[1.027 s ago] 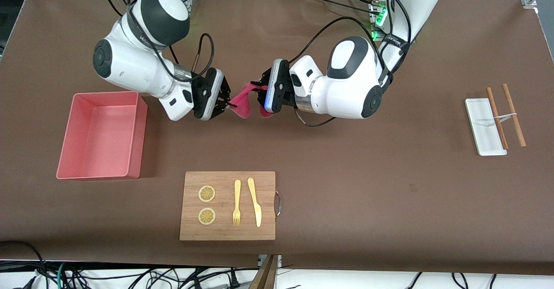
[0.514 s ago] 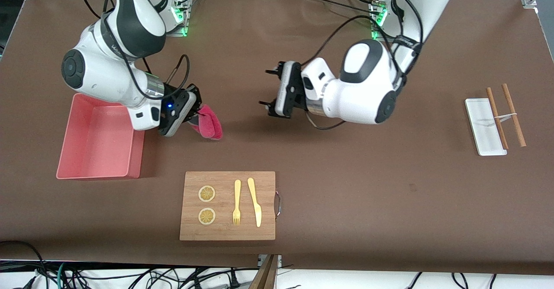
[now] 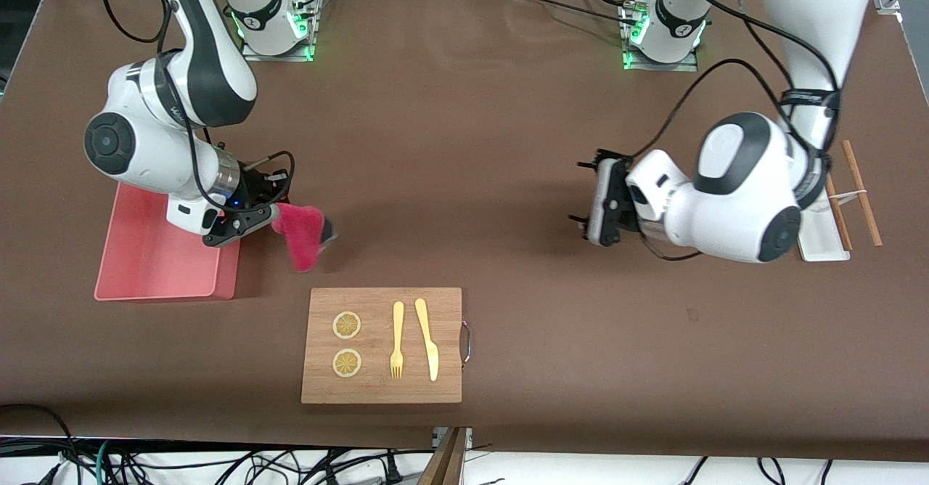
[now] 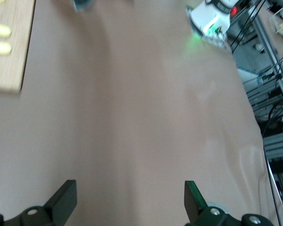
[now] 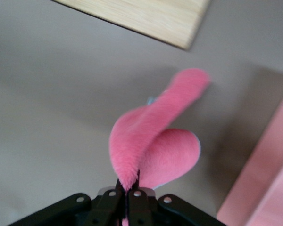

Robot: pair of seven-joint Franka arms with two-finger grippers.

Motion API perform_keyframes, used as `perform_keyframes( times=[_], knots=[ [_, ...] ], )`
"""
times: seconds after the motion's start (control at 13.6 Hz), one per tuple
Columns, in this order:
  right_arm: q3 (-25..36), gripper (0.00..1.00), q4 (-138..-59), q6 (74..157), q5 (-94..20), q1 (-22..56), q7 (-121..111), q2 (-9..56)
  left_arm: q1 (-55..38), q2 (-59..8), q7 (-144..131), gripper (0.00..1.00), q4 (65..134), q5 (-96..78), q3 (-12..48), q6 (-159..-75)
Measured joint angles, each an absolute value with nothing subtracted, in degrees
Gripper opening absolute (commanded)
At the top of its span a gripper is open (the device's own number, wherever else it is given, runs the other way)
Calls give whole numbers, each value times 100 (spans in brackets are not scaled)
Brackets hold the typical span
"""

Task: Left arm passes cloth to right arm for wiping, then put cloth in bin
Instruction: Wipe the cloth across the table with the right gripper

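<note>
Two lemon slices (image 3: 347, 343), a yellow fork (image 3: 397, 340) and a yellow knife (image 3: 427, 338) on a wooden board (image 3: 381, 390), nearest the front camera, about midway along the brown table (image 3: 508, 267).

Farther from the camera than the board, toward the right arm's end: a pink bin (image 3: 156, 263), upright, nothing visible inside. Just beside its inner wall, the right gripper (image 3: 250, 213), well above the table, jaws clenched on one edge of the cloth (image 3: 301, 232). Cloth hanging and flaring out from the fingers, magenta pile outward with a sliver of grey underside showing; over bare table between bin and board, not in the bin. Whether its lowest fold touches the table, cannot tell. Same grip in the right wrist view: black fingers (image 5: 127, 200) pinched together on the cloth (image 5: 151, 141), a board corner (image 5: 179, 23) and a bin wall (image 5: 264, 174) at the edges.

Toward the left arm's end: the left gripper (image 3: 595, 200), over bare table, jaws spread wide and released, holding nothing. Confirmed by the left wrist view: two black fingertips (image 4: 63, 200) well apart, only tabletop between them.

Near that end's edge: a small white tray (image 3: 816, 242), partly hidden by the left arm's elbow, with two brown sticks (image 3: 860, 194) joined by a pale band, one lying across the tray, the other beside it.

Farthest from the camera: both arm bases, green lights lit.
</note>
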State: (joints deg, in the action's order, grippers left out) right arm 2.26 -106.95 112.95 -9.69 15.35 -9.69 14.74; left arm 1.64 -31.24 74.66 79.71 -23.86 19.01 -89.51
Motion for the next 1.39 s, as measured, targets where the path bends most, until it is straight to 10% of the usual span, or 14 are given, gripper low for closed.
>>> perform_keyframes(
  times=[0.81,1.39],
  knots=[
    [163,0,-10776,12544,-538,2329,1621,2789,-50,-1006,3463,100,9075,-100,1428,-8628],
    [129,0,-9045,12593,-1279,4055,4294,3847,-398,-490,289,100,9547,-84,291,-9658]
  ],
)
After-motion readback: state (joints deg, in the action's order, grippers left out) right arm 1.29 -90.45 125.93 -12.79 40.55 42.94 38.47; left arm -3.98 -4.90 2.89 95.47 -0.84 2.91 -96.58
